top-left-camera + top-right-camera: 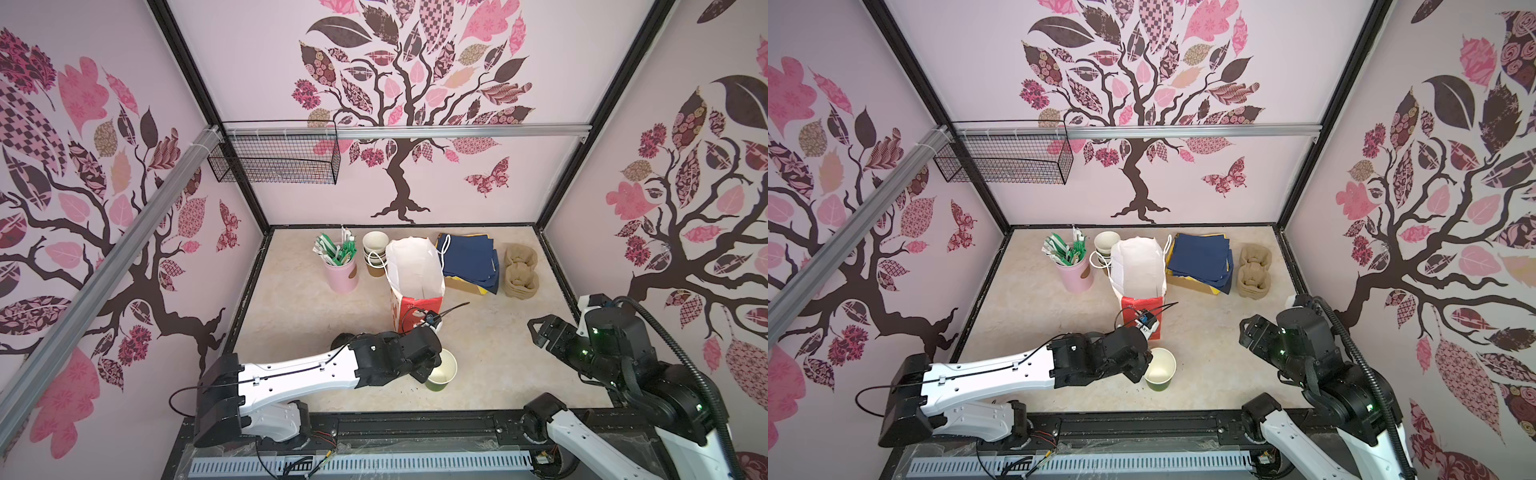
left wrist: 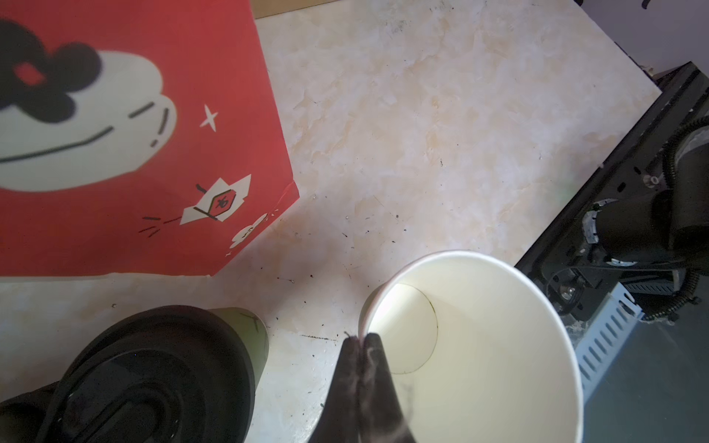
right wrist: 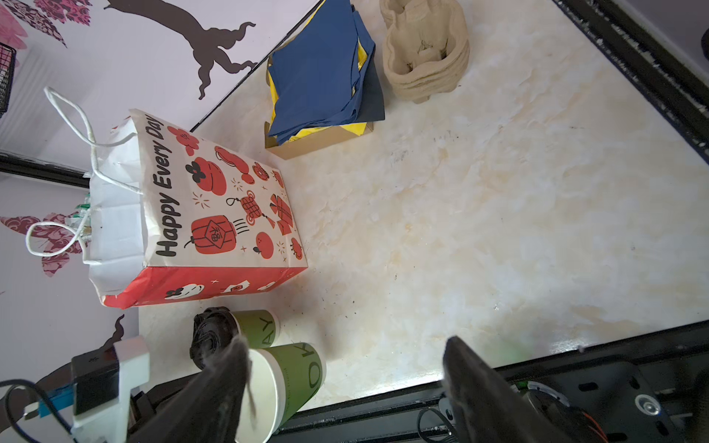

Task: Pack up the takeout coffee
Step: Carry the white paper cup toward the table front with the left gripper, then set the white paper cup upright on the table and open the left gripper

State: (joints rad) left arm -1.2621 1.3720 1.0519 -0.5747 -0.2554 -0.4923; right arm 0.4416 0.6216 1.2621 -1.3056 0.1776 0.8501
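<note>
A green paper cup [image 2: 479, 345] with no lid, white inside, stands near the table's front edge in both top views [image 1: 442, 370] [image 1: 1160, 368]. My left gripper [image 2: 360, 337] is shut on the left side of its rim, one finger inside and one outside. A second green cup [image 3: 257, 326], topped by a black sip lid [image 2: 153, 383], stands just left of it, mostly hidden under my left arm in the top views. The open red-and-white paper bag [image 1: 415, 270] stands upright behind both cups. My right gripper [image 3: 345, 341] hangs open and empty at the right [image 1: 540, 328].
Along the back stand a pink cup of straws [image 1: 341, 270], a stack of brown paper cups [image 1: 375, 253], a box of navy napkins [image 1: 469, 262] and stacked pulp cup carriers [image 1: 521, 270]. A wire basket [image 1: 274, 158] hangs on the back wall.
</note>
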